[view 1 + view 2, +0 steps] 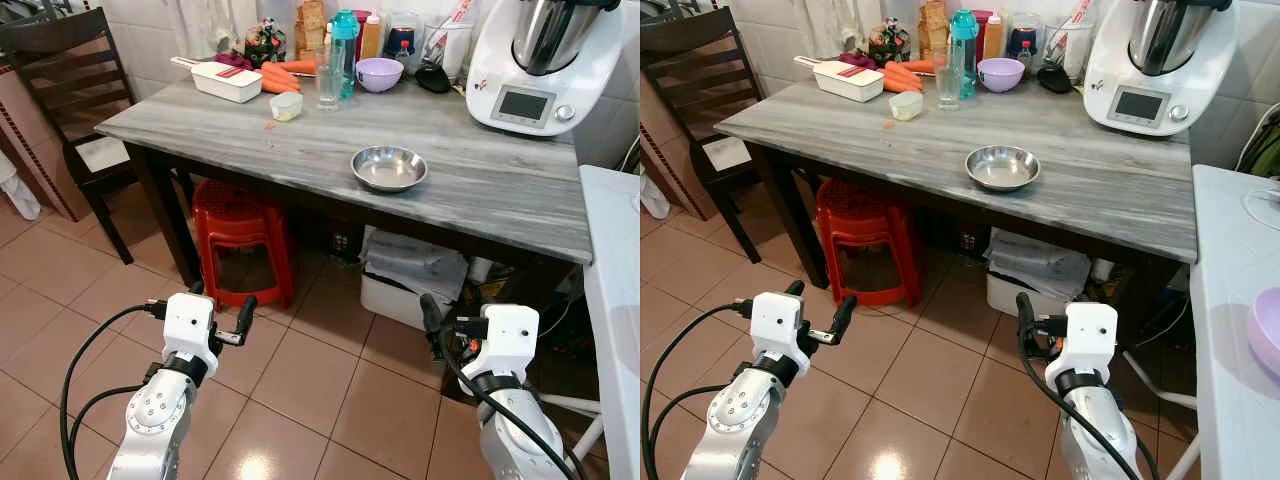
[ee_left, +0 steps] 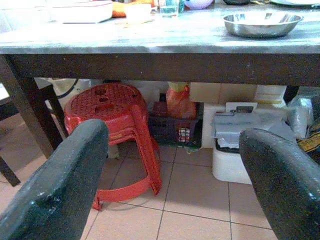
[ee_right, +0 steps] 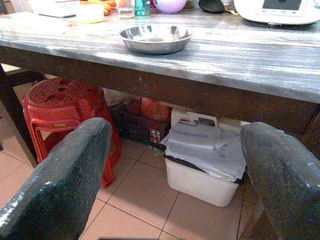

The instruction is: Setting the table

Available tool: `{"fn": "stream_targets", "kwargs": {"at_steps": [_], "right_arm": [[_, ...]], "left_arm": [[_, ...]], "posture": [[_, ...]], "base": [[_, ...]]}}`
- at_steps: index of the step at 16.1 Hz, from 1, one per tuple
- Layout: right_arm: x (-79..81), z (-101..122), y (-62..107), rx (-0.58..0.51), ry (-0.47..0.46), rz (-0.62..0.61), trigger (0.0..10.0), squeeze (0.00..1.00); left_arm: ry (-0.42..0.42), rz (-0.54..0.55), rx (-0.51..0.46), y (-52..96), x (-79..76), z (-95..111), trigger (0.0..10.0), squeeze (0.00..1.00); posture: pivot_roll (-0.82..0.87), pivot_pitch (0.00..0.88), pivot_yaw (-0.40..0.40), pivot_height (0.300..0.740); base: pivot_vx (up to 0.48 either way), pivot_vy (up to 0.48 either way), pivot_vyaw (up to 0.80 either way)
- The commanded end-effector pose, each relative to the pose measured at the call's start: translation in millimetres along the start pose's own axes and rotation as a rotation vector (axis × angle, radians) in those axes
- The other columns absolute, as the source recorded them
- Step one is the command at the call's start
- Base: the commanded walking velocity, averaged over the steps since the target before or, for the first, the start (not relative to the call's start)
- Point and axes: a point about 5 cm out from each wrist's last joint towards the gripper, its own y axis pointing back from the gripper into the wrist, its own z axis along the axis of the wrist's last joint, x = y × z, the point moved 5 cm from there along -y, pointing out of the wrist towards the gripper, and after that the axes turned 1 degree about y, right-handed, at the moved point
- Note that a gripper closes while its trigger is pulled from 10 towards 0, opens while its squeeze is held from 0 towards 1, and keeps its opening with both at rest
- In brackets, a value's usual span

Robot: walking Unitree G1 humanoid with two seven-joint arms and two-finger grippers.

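A shallow steel bowl (image 1: pixel 389 167) sits alone near the front edge of the grey wooden table (image 1: pixel 500 195). At the table's back stand a purple bowl (image 1: pixel 379 73), a drinking glass (image 1: pixel 329 86), a small cream cup (image 1: pixel 286 105) and a white tray (image 1: pixel 228 81) beside carrots. My left gripper (image 1: pixel 222 302) hangs open at about table height, over the tiled floor in front of the red stool. My right gripper (image 3: pixel 175 130) is open too, just above table height in front of the table, with the steel bowl (image 3: pixel 155 38) ahead of it. Neither holds anything.
A white kitchen machine (image 1: pixel 530 65) occupies the table's back right corner. Under the table are a red plastic stool (image 1: pixel 240 235) and a white box (image 1: pixel 405 290) with bags. A dark chair (image 1: pixel 75 95) stands at the left; a white counter (image 1: pixel 1230 300) with a purple bowl (image 1: pixel 1265 330) at the right.
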Motion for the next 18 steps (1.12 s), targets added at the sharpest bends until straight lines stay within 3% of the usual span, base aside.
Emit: {"fn": "stream_targets", "kwargs": {"at_steps": [1, 2, 4, 9, 18], "right_arm": [[-0.1, -3.2, -27.6, 0.071, -0.026, -0.029, 10.0, 0.0], [0.6, -3.1, -24.1, 0.074, -0.076, -0.024, 10.0, 0.0], [1.3, -1.2, -22.0, 0.049, -0.087, -0.035, 10.0, 0.0], [-2.7, -3.5, -21.0, 0.062, -0.056, -0.056, 10.0, 0.0], [-2.7, -3.5, -21.0, 0.062, -0.056, -0.056, 10.0, 0.0]], "left_arm": [[0.197, 0.088, 0.023, -24.1, 8.7, 2.1, 10.0, 0.0], [0.187, 0.086, 0.02, -22.9, 10.1, 2.7, 10.0, 0.0], [0.177, 0.086, 0.019, -21.8, 11.5, 3.3, 10.0, 0.0], [0.162, 0.091, 0.003, -29.2, 14.5, 9.8, 10.0, 0.0], [0.162, 0.091, 0.003, -29.2, 14.5, 9.8, 10.0, 0.0]], "posture": [[-0.01, 0.0, -0.002, 0.74], [-0.01, 0.0, -0.002, 0.74], [-0.01, 0.0, 0.004, 0.74], [-0.02, 0.0, 0.009, 0.74], [-0.02, 0.0, 0.009, 0.74]], "base": [[0.0, 0.0, 0.0], [0.0, 0.0, 0.0], [0.0, 0.0, 0.0], [0.0, 0.0, 0.0], [0.0, 0.0, 0.0]]}}
